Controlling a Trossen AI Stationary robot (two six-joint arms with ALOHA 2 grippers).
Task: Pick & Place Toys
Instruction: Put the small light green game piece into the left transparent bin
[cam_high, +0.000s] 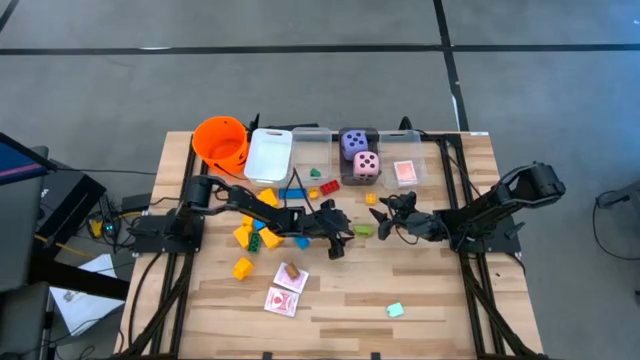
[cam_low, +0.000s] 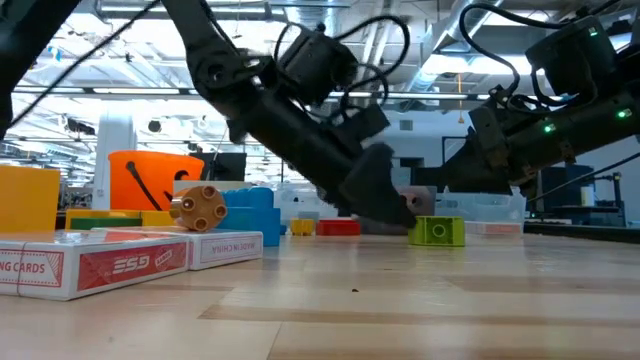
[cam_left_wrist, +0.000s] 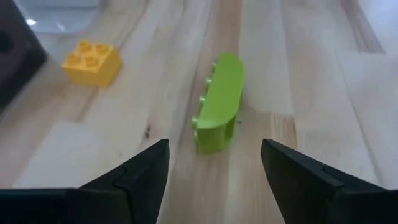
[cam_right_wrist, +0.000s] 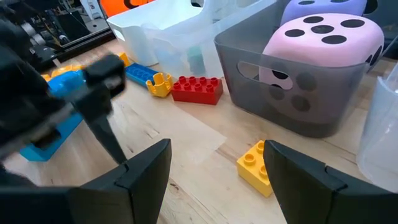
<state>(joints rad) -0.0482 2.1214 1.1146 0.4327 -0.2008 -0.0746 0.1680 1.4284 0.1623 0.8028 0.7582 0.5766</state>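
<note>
A lime-green block (cam_left_wrist: 217, 102) lies on its side on the wooden table, just ahead of my left gripper (cam_left_wrist: 214, 149). That gripper is open and slants down, and nothing is between its fingers. In the high view the green block (cam_high: 363, 230) sits at the table's middle, between my left gripper (cam_high: 340, 238) and my right gripper (cam_high: 385, 218). My right gripper (cam_right_wrist: 217, 149) is open and touches nothing. A yellow block (cam_right_wrist: 255, 165) lies just in front of it. A pink die (cam_right_wrist: 317, 43) and a purple die (cam_high: 353, 142) sit in a grey bin (cam_right_wrist: 292, 106).
Along the far edge stand an orange bucket (cam_high: 221, 142), a white bin (cam_high: 268, 155), a clear bin (cam_high: 312, 150) and a bin holding cards (cam_high: 404, 170). Red (cam_right_wrist: 198, 89), blue (cam_high: 292, 193) and yellow (cam_high: 243, 267) blocks, card packs (cam_high: 285, 290) and a mint block (cam_high: 395, 310) are scattered about.
</note>
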